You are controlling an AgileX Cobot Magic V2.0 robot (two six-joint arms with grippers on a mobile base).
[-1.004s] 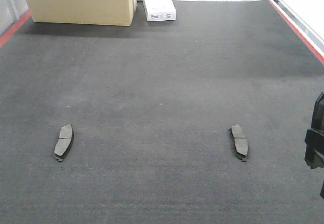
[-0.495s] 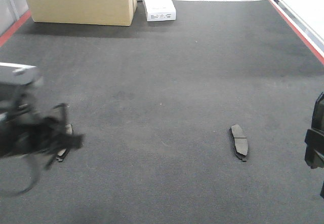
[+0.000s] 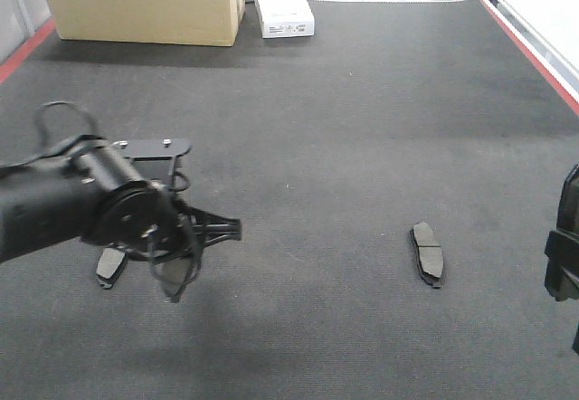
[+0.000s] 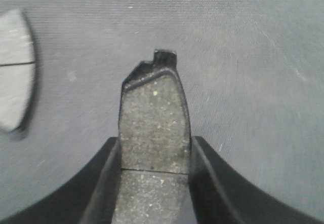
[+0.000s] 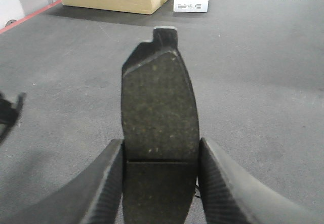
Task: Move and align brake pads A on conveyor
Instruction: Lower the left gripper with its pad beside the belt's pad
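Left claw (image 3: 185, 264) advanced over conveyor (image 3: 344, 128), gripping brake pad (image 4: 153, 120).

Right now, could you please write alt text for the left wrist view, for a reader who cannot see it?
A dark, speckled brake pad stands clamped between the left gripper's two black fingers, its notched tip pointing away over the grey conveyor. A second pad lies flat on the belt at the left edge, cut off by the frame.
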